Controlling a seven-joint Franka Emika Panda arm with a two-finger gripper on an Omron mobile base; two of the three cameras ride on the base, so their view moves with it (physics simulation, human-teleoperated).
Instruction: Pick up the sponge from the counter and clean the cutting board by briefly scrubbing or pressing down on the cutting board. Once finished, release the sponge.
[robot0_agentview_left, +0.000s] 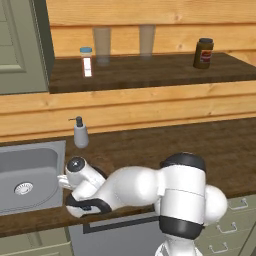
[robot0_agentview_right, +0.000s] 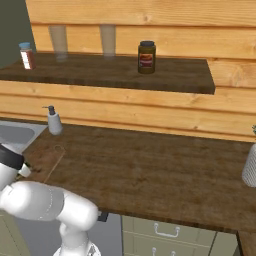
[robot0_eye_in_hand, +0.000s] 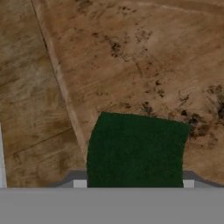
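On dark counter (robot0_agentview_right: 165, 170) (wood-panelled wall (robot0_agentview_right: 150, 107))

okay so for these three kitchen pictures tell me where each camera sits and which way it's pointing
Left base view: behind the arm's left, facing forward and down at the counter, sink and soap dispenser; the white arm crosses its lower half.
Right base view: behind the arm's right, facing the same counter; the arm sits lower left.
Hand view: on the hand, looking down at the sponge against the cutting board.
Shared: both base views show the soap dispenser, the shelf and its dark jar.
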